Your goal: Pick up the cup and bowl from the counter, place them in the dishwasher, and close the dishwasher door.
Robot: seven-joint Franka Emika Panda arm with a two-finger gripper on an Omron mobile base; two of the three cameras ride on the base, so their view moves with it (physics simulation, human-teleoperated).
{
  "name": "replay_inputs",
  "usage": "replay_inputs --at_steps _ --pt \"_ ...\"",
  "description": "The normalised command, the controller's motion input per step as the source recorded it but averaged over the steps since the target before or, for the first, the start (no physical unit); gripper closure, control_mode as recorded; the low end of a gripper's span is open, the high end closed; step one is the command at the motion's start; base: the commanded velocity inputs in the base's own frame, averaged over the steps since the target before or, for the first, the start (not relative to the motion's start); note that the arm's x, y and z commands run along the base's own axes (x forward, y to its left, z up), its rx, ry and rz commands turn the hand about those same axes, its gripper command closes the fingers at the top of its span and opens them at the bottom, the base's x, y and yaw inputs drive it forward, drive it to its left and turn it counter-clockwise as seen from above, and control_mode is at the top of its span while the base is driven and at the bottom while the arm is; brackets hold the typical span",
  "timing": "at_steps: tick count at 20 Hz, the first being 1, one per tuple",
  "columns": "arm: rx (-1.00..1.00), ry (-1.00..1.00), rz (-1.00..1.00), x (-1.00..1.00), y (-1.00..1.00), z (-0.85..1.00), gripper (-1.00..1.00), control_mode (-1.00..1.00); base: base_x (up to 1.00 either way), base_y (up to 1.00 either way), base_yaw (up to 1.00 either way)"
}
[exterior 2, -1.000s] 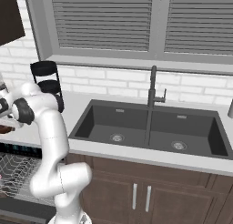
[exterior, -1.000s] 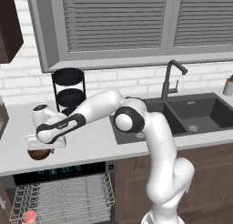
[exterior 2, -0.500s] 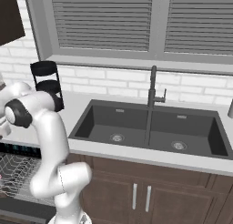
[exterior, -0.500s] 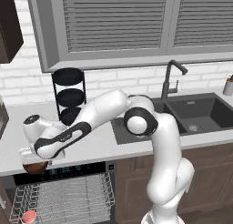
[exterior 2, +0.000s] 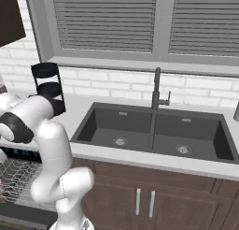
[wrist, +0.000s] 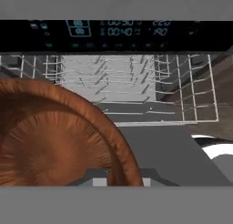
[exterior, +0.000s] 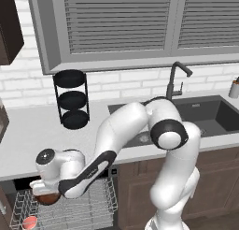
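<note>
My gripper (exterior: 45,192) is shut on the rim of the reddish-brown bowl (exterior: 46,198) and holds it below the counter (exterior: 28,131) edge, just above the silver wire rack (exterior: 74,210) of the open dishwasher. In the hand view the bowl (wrist: 54,136) fills the left, its rim pinched at my gripper (wrist: 120,180). Beyond it are the rack (wrist: 127,86) and the black control strip (wrist: 113,34) with teal lights. The flat dark grey dishwasher door (wrist: 173,159) lies folded down beneath. The cup (exterior: 29,222), red top up, sits in the rack's front left corner.
A black three-tier stand (exterior: 70,100) is at the back of the counter. The dark double sink (exterior: 210,117) and its faucet (exterior: 175,79) lie to the right. Brown cabinets (exterior 2: 149,201) run under the sink. The rack (exterior 2: 14,177) juts out at the left of the right base view.
The arm has swung down and forward, carrying the bowl from counter height over the front edge to just above the dishwasher rack. The grip on the bowl is unchanged.
</note>
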Motion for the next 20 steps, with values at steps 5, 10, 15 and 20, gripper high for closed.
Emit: replay_inputs --at_steps 5,10,15,20 --pt "-0.02 -0.03 -0.05 -0.54 -0.44 -0.75 1.00 -1.00 0.00 0.00 0.00" --pt "0.00 0.02 -0.20 0.22 -0.65 -0.61 1.00 -1.00 0.00 0.00 0.00" --pt "-0.03 0.01 -0.18 0.30 -0.49 -0.80 1.00 -1.00 0.00 0.00 0.00" --pt "0.00 0.01 -0.02 0.31 -0.04 -0.15 1.00 -1.00 0.00 0.00 0.00"
